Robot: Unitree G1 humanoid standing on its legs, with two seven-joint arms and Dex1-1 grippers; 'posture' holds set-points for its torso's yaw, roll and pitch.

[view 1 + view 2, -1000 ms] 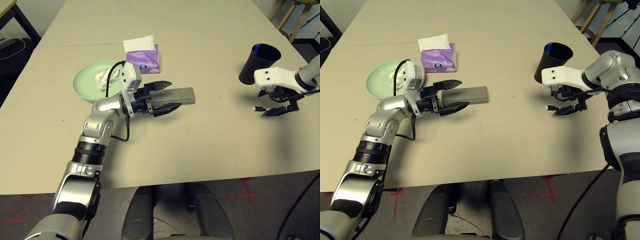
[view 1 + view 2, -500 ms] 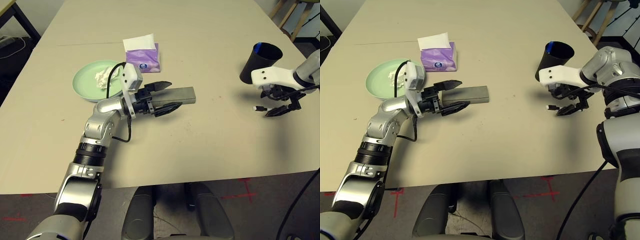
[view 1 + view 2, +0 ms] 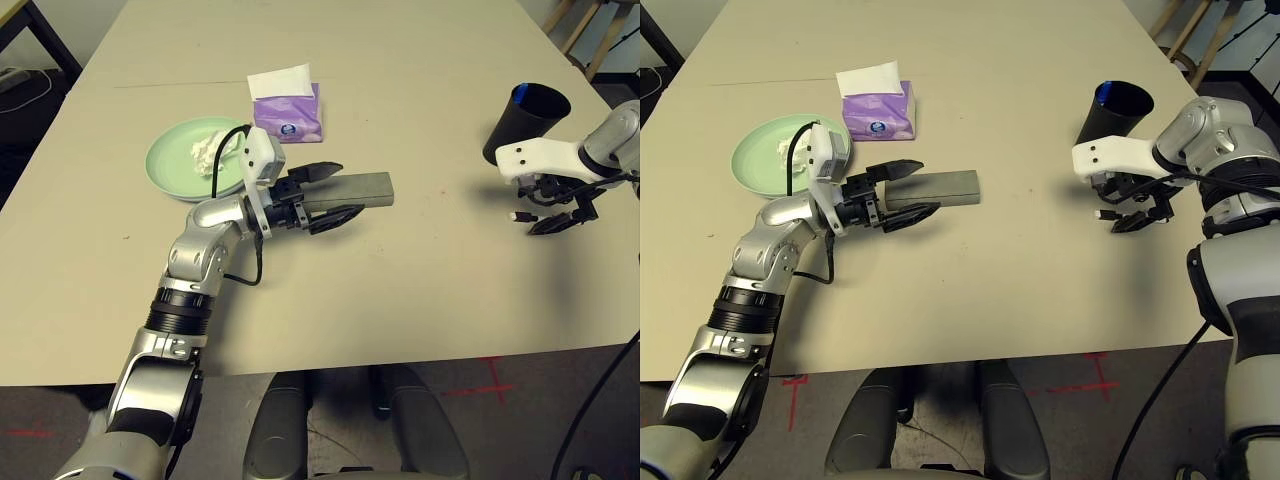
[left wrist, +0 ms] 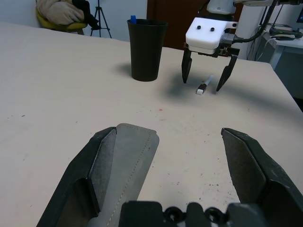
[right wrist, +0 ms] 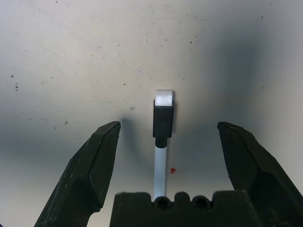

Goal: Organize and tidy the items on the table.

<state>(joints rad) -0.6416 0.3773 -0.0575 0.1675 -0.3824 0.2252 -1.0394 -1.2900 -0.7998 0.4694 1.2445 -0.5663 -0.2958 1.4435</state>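
Right gripper [image 5: 165,156], jaws wide, hovers over a pen [image 5: 163,127] near the black cup [image 3: 522,122]; left gripper [image 4: 182,161] wide around the grey case [image 3: 350,190].

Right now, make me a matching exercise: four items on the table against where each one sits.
Things:
1. crumpled white tissue
2. grey glasses case
3. small pen
4. black cup

Places:
A. between the open fingers of the left tool
B. on the light green plate
C. standing upright beyond the right tool
D. lying on the table under the open right tool

Pairs: 1-B, 2-A, 3-D, 4-C
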